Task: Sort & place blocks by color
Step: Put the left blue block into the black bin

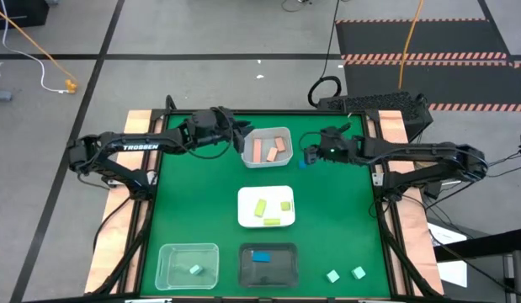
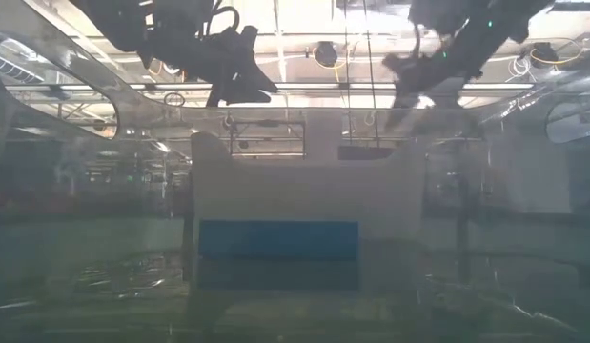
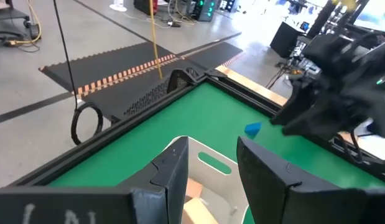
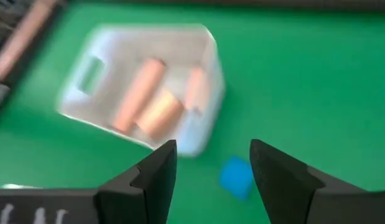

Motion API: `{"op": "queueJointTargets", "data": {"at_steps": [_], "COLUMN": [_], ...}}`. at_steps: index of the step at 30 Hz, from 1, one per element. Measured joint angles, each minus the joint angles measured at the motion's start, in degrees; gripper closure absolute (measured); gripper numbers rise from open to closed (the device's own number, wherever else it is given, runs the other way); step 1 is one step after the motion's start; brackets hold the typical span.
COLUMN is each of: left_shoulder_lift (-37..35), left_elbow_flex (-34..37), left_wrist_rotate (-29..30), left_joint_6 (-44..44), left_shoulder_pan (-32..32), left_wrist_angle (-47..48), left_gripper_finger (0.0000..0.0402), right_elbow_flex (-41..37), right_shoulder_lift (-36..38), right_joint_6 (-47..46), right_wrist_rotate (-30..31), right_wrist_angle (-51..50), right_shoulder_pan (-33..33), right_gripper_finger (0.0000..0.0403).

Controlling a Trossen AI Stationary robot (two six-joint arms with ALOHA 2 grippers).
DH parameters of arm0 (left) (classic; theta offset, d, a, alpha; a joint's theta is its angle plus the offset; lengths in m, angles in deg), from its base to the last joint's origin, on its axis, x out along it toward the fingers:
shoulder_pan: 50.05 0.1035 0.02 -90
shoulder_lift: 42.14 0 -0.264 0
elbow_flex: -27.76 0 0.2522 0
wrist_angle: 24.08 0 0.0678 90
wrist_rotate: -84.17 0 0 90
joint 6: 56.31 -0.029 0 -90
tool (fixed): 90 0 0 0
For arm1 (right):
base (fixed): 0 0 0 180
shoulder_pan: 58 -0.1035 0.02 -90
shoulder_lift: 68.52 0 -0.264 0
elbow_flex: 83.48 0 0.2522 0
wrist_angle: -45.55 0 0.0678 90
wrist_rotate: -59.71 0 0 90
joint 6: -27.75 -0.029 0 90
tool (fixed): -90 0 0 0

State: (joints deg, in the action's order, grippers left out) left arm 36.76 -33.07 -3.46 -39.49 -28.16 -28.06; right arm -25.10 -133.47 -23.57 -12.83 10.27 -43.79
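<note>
Showing as matt green felt-like covering on the table (image 1: 344, 219), translucent glossy plastic in the lower-left clear tray (image 1: 167, 254), smooth white plastic on the upper-centre bin (image 1: 251, 160), matt pink blocks (image 1: 270, 151), bare wood edging (image 1: 119, 227).

Two dark jointed arms, white TROSSEN lettering on the left arm (image 1: 125, 151), black cabling, angular black claw fingers (image 4: 148, 171)

The green table (image 1: 193, 210) holds four trays, a small blue block (image 1: 303, 162) beside the far tray, and two mint blocks (image 1: 345, 274) near the front.
</note>
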Motion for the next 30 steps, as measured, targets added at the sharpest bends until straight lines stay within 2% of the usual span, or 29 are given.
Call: {"op": "queueJointTargets", "data": {"at_steps": [3,6,12,21,30], "left_shoulder_lift": [0.0,0.0,0.0,0.0,0.0], "left_elbow_flex": [0.0,0.0,0.0,0.0,0.0], "left_wrist_rotate": [0.0,0.0,0.0,0.0,0.1], "left_joint_6": [1.1,1.8,2.0,2.0,0.0], "left_shoulder_pan": [0.0,0.0,0.0,0.0,0.0], "left_wrist_angle": [-0.1,-0.1,-0.1,0.0,0.3], "left_gripper_finger": [0.0266,0.0266,0.0266,0.0266,0.0266], "right_elbow_flex": [0.0,0.0,0.0,0.0,0.0], "right_shoulder_lift": [-2.8,-6.6,-14.7,-19.2,-20.7], "right_joint_6": [-5.5,-9.2,-11.1,-14.2,-17.0], "right_wrist_rotate": [-3.5,-7.4,-11.7,-11.2,-5.9], "right_wrist_angle": [-4.2,-4.4,-3.0,1.1,4.1], "right_shoulder_pan": [1.0,1.6,1.5,1.9,1.9], "right_gripper_finger": [0.0211,0.0211,0.0211,0.0211,0.0211]}}
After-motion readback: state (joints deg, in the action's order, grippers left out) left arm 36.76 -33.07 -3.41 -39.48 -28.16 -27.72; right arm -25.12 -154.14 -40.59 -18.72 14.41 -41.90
